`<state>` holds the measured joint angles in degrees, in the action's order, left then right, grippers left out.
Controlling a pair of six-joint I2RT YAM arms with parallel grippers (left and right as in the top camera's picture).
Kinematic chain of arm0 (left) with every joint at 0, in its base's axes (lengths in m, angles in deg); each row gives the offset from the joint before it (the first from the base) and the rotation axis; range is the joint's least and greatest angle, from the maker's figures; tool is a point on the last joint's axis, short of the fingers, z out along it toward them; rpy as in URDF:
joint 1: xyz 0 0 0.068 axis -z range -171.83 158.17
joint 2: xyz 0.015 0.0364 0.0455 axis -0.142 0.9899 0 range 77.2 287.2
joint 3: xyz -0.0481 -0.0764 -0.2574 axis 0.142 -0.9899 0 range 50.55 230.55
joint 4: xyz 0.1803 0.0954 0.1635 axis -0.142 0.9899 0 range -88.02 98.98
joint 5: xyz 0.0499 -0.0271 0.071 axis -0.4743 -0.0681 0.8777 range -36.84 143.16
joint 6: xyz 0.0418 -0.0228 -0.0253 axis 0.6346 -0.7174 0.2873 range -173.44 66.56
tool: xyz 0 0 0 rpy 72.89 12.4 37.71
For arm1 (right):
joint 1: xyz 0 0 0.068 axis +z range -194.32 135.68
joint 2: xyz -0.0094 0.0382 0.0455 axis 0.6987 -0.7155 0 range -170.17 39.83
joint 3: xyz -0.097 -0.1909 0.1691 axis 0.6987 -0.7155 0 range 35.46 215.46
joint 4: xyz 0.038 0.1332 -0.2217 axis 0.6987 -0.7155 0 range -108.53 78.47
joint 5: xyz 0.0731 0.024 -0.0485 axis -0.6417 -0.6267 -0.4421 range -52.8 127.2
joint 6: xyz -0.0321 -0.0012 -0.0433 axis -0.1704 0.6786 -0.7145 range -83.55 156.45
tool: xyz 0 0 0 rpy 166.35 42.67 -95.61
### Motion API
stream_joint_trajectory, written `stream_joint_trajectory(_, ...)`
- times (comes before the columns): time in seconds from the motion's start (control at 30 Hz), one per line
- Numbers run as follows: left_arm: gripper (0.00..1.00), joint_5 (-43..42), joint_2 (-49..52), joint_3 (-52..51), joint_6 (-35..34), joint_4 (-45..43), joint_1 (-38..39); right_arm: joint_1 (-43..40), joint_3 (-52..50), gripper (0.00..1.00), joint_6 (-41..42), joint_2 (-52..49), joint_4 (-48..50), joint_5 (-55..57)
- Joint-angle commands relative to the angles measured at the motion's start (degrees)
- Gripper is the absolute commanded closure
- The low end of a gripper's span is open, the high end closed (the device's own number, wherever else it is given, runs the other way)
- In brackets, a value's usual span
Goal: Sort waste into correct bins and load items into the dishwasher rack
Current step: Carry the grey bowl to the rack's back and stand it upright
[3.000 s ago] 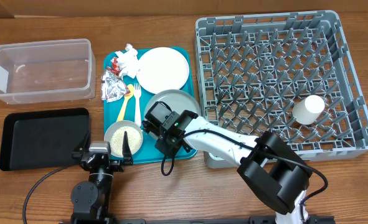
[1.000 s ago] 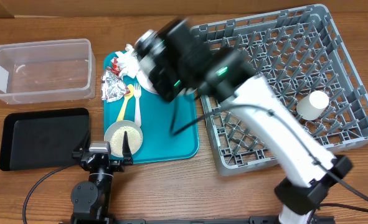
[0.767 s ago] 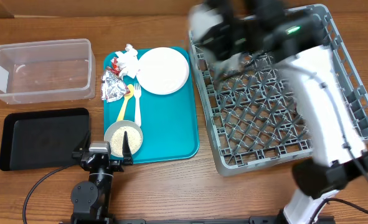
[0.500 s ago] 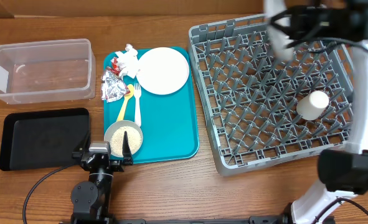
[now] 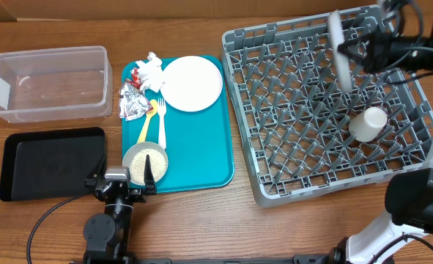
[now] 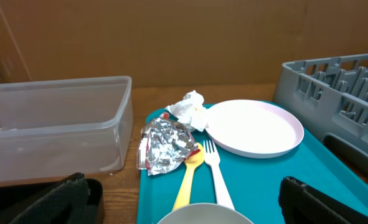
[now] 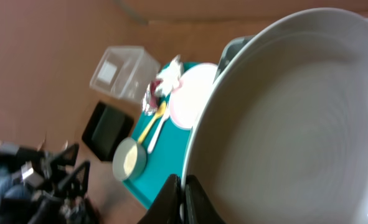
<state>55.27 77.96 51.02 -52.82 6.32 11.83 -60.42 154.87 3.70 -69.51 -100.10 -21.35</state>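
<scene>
Jaws first: the right gripper (image 5: 364, 48) is shut tight on the rim of the pale grey plate (image 5: 338, 45). It holds the plate on edge over the far right part of the dishwasher rack (image 5: 275, 180). From above the plate shows only as a thin upright sliver, and I cannot tell whether its lower edge touches the pegs. In the right wrist view the plate's hollow face fills most of the picture.

The small white cup (image 5: 368, 123) lies in the rack nearer the front, apart from the plate. Rows of bare pegs stretch away to the left of it.

The left gripper (image 5: 124, 176) sits low at the table's near edge with its fingers (image 6: 47, 205) spread as wide as they go, gripping nothing. The small pale bowl (image 5: 144, 160) of grains lies just ahead between them, on the teal tray (image 5: 201, 154).

Further back on that tray are:
- the yellow spoon (image 5: 146, 123) and white fork (image 5: 161, 121), side by side
- the foil wrappers (image 5: 132, 101)
- the napkin (image 5: 152, 67)
- the white plate (image 5: 193, 83)

The clear tub (image 5: 47, 82) and black tray (image 5: 51, 161) stand left of the teal tray.
</scene>
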Motion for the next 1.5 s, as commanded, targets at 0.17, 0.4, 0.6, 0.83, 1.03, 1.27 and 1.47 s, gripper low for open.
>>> stream_joint_trajectory(0.17,0.00,-0.3,-0.4,-0.2,0.5,-0.1,-0.2,0.2,-1.5,0.96,-21.2,-4.1,-6.5,1.3)
stream_joint_trajectory(0.4,0.00,-0.3,-0.4,-0.2,0.5,-0.1,-0.2,0.2,-1.5,0.96,-21.5,-7.8,-4.3,1.1)
stream_joint_trajectory(0.6,0.00,-0.3,-0.4,-0.2,0.5,-0.1,-0.2,0.3,-1.5,0.96,-21.5,-10.2,-2.5,-2.5)
stream_joint_trajectory(0.83,0.00,-0.3,-0.4,-0.2,0.5,-0.1,-0.2,0.3,-1.5,0.96,-21.2,-10.4,-2.0,-5.7)
stream_joint_trajectory(1.03,0.00,-0.3,-0.4,-0.2,0.5,-0.1,-0.2,0.3,-1.5,0.96,-21.2,-10.4,-1.6,-7.6)
stream_joint_trajectory(1.27,0.00,-0.3,-0.4,-0.2,0.5,-0.1,-0.2,0.3,-1.7,0.96,-21.2,-10.4,-0.7,-7.6)
stream_joint_trajectory(1.47,0.00,-0.3,-0.4,-0.2,0.5,-0.1,-0.2,0.3,-1.7,0.96,-19.8,-10.4,1.0,-6.1)
